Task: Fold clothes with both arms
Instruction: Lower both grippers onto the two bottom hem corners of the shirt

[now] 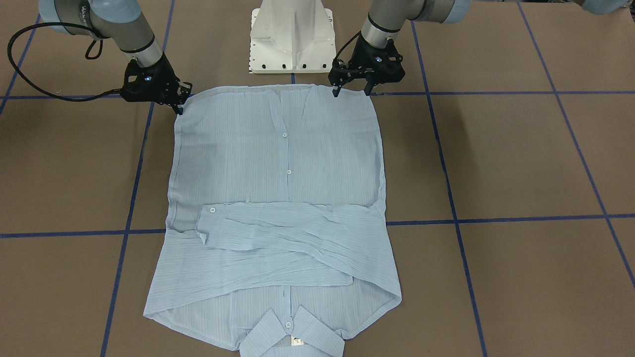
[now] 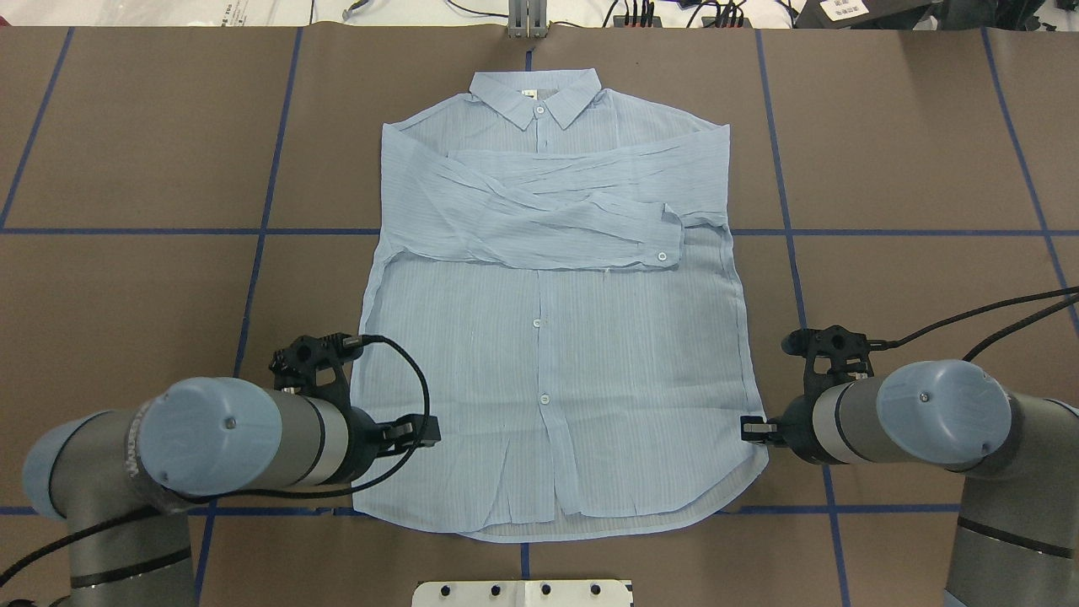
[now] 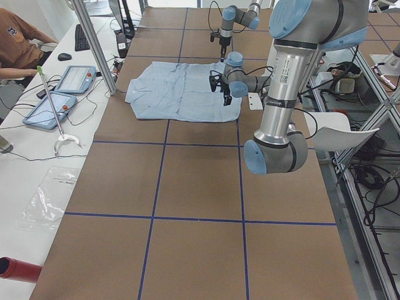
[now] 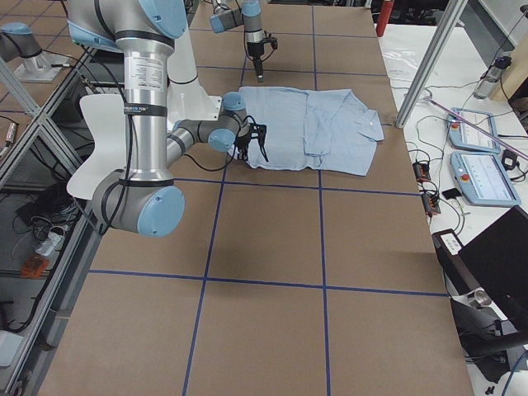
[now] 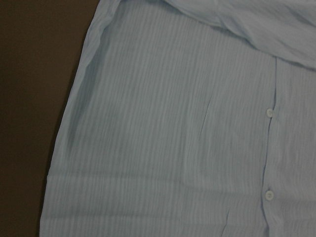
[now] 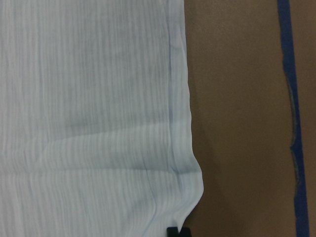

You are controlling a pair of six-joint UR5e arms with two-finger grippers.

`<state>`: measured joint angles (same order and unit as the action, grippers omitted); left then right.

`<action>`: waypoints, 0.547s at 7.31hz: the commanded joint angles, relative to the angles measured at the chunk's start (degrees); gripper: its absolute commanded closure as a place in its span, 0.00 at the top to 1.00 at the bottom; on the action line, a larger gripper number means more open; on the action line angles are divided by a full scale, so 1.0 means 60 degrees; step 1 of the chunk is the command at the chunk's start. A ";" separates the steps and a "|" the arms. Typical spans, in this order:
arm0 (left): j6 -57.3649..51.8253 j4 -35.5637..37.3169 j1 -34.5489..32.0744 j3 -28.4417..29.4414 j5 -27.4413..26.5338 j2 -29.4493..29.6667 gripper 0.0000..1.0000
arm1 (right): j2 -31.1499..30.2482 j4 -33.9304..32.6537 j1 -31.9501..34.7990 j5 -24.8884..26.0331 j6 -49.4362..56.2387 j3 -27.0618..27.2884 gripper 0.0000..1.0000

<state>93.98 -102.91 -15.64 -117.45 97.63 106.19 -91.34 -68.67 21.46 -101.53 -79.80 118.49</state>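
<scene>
The light blue striped shirt lies flat and front up on the desk, centred across its width. The hem faces the robot-side edge and the collar faces the operator-side edge. Both sleeves are folded across the chest, one over the other. The buttoned placket runs down the middle.

Left gripper: released. The fingers are spread wide and point down at the hem corner on the robot's left. Contact with the fabric cannot be determined. The left wrist view shows only fabric, two buttons and bare desk.

Right gripper: positioned at the opposite hem corner. In the right wrist view, one dark fingertip meets that corner, and the fabric puckers toward it. Whether the jaws are clenched on the fabric cannot be determined.

The white pedestal base stands at the robot-side edge, between the two arms and just beside the hem.
</scene>
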 commanded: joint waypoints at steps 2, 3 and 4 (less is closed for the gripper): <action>0.0303 0.0744 0.0556 0.0078 -0.0217 -0.0237 0.85 | 0.0048 0.0004 0.0012 -0.0027 -0.0002 -0.0016 0.00; 0.0274 0.0745 0.0541 0.0209 -0.0217 -0.0252 0.82 | 0.0019 0.0004 0.0056 -0.0099 -0.0002 -0.0002 0.00; 0.0245 0.0745 0.0556 0.0384 -0.0231 -0.0252 0.78 | 0.0019 0.0004 0.0128 -0.0129 -0.0002 0.0013 0.00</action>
<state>95.62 -98.68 -12.41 -116.28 96.34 104.73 -91.19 -68.64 21.79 -102.01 -79.80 118.47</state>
